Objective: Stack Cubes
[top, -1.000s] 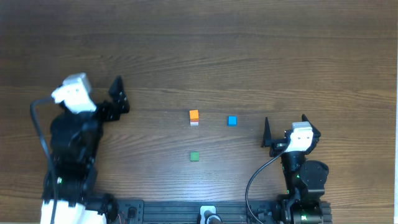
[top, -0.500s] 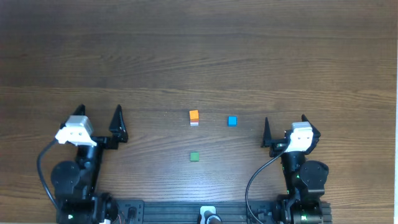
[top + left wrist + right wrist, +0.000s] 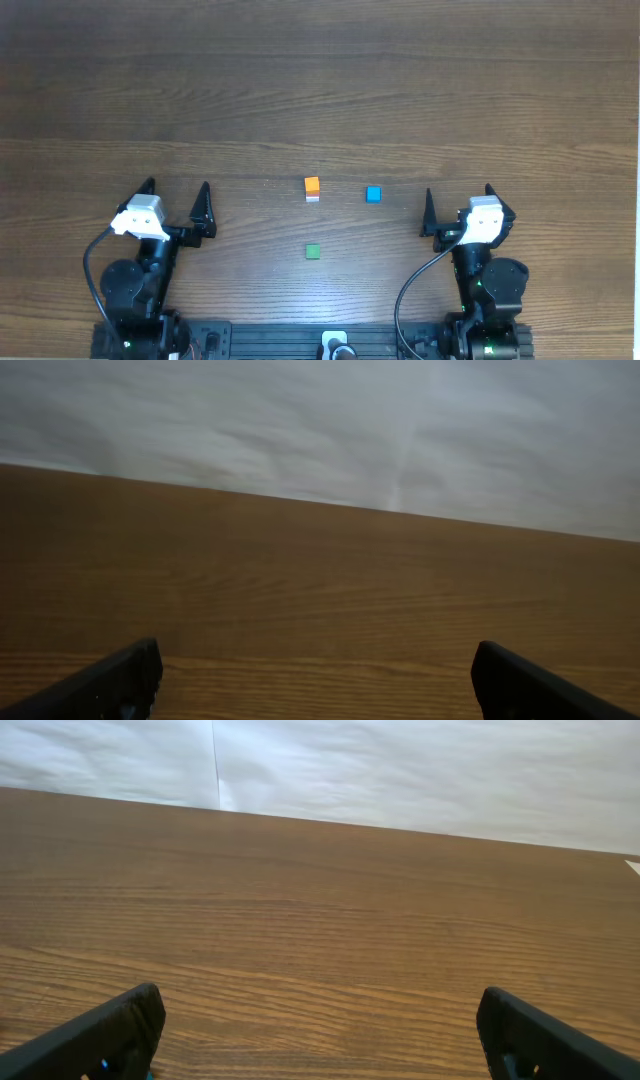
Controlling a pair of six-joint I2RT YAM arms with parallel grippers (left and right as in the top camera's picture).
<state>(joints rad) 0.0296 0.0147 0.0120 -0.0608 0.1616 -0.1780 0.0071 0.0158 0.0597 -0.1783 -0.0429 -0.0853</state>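
Top view: both grippers spread wide and holding nothing, cubes loose on the wooden table.
The orange cube sits on a white cube mid-table. The blue cube lies to their right, apart. The green cube lies alone, nearer the arm bases. The left gripper is at near left and the right gripper at near right, both clear of every cube.

The counter is showing warm brown wood, streaked with darker grain. Four cubes are showing plain faces — the orange cube, white cube, blue cube and green cube. The left end effector and right end effector are showing black.
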